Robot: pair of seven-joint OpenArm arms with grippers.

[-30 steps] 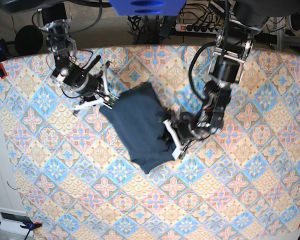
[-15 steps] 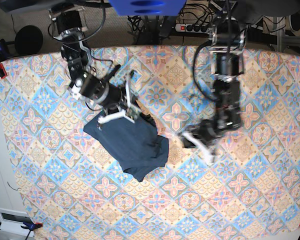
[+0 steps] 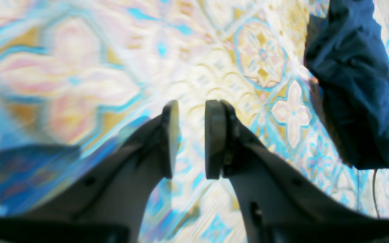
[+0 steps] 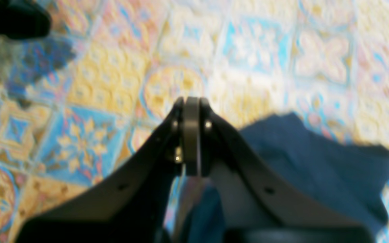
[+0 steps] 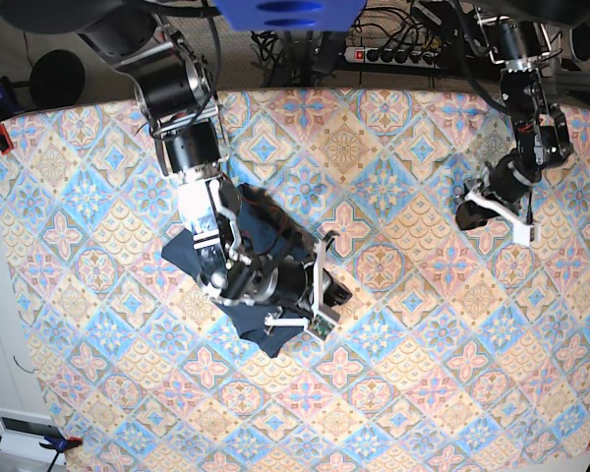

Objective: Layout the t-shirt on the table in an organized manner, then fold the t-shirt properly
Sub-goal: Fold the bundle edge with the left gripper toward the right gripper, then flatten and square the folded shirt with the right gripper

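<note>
Watching: your left gripper (image 5: 499, 215) has let go of the t-shirt (image 5: 238, 285) and pulled back to the table's far side, well apart from the garment.
Left state: jaws stand slightly apart, nothing between them, only patterned cloth beneath in the left wrist view (image 3: 190, 138).
Right state: right gripper (image 4: 191, 135) has swung across the shirt since a second ago; fingers pressed together, pad to pad. Navy cloth lies just under and behind the fingers, but you can't tell from these frames whether any is pinched.
Shirt position: a second ago it was already bunched between both arms near mid-table; now it sits as a bunched heap of about the same size left of centre on the table (image 5: 413, 393), mostly under your right arm.
Shirt condition: crumpled, layers doubled over, no sleeve or collar readable.
Meaning: layout is not achieved; my read is the pull left the cloth bunched rather than flattening it, so you're back at finding an edge or corner before any fold.
Risk: dragging with one arm will likely bunch it further.
Count, garments: one.
Count, arms: two, one gripper each.
Count, tables: one.
Other: cables and a power strip (image 5: 393, 53) beyond the far edge, not in play.
</note>
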